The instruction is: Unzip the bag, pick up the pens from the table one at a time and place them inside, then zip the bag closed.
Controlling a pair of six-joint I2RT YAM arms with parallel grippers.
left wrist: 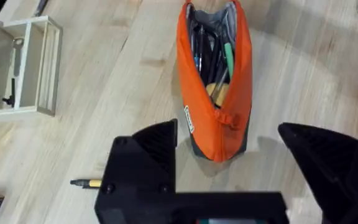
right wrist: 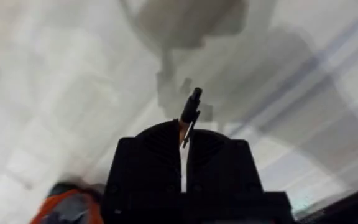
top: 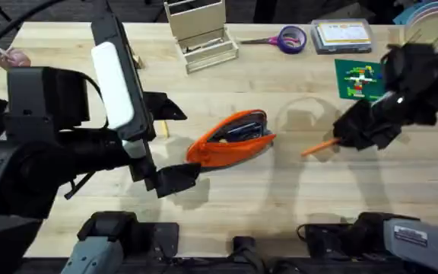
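The orange bag (top: 234,138) lies mid-table with its zip open, and several pens show inside it (left wrist: 215,74). My left gripper (top: 179,144) stands open just off the bag's left end, one finger on each side of that end (left wrist: 229,163). A yellowish-tan pen (left wrist: 86,183) lies on the table beside the left fingers. To the right of the bag, my right gripper (top: 353,131) is shut on the orange pen (top: 319,147), which sticks out toward the bag a little above the table (top: 280,198). The pen's dark end (right wrist: 191,109) juts out between the shut fingers.
A light wooden rack (top: 201,36) stands at the back centre. Purple-handled scissors (top: 287,38), a flat box (top: 343,34) and a green card (top: 360,78) lie at the back right. Plates (top: 432,19) sit in the far right corner.
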